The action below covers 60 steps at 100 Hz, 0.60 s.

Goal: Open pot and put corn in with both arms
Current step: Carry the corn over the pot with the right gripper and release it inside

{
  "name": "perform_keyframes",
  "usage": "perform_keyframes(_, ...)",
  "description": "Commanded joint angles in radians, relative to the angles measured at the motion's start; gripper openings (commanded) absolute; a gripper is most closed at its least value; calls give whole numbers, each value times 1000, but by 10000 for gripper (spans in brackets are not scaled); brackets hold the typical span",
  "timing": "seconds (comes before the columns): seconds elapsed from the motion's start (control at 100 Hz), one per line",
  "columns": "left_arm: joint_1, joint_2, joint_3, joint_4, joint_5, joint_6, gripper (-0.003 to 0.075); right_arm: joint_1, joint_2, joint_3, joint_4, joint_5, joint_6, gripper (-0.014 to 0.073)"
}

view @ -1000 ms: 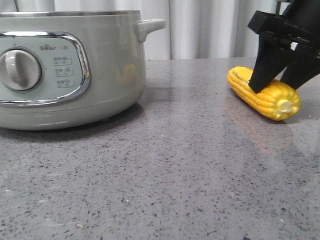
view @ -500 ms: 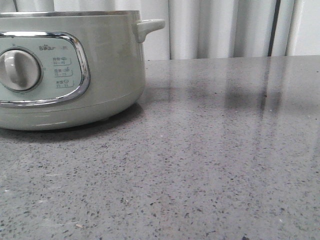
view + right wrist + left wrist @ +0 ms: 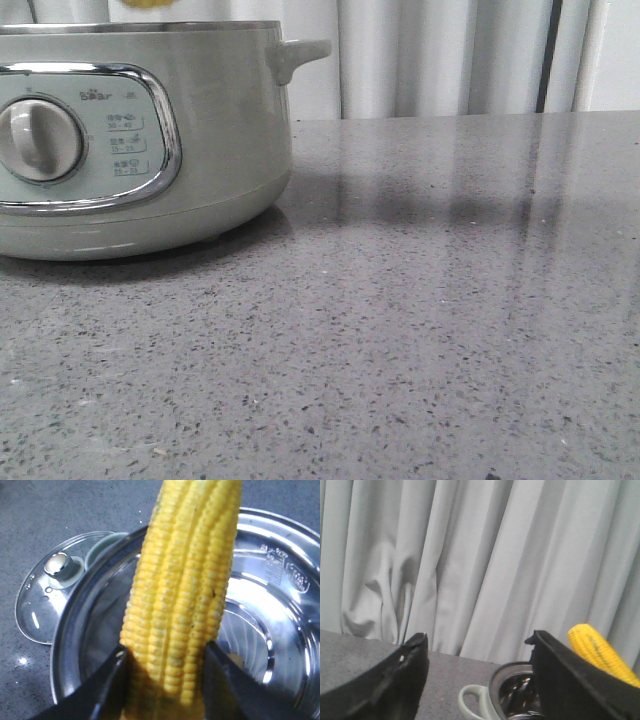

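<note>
The corn is clamped between the right gripper's fingers, held above the open pot, its long axis pointing over the steel bowl. The glass lid lies beside the pot. The left gripper is held apart, empty. In the front view only 1 yellow sliver is seen.

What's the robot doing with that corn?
The right gripper is holding the corn over the open pot, ready to drop it into the shiny metal inside. The glass lid is already off, lying on the table beside the pot. The left gripper is open and holding nothing.
</note>
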Motion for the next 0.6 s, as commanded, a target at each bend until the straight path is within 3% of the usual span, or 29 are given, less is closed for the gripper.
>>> perform_keyframes(0.0, -25, 6, -32, -48, -15, -4, 420, -1, -29, -42, 27, -59, -10, 425)
perform_keyframes(0.1, -53, 5, -32, -48, 44, -4, 420, -5, -32, -44, 27, -45, -10, 579)
perform_keyframes(0.21, -76, -3, -34, 12, 82, -2, 420, -17, -73, -46, 25, 10, -10, 562)
perform_keyframes(0.35, -80, -79, -89, 290, 159, 0, 419, -25, -190, -46, -66, 131, -11, 388)
perform_keyframes(0.44, -94, -139, -132, 414, 245, 0, 398, -25, -299, -19, -146, 195, -11, 206)
perform_keyframes(0.54, -127, -185, -151, 394, 379, 0, 288, -25, -438, 50, -224, 231, -11, -36)
perform_keyframes(0.59, -137, -195, -151, 372, 451, 0, 206, -25, -517, 104, -251, 221, -11, -64)
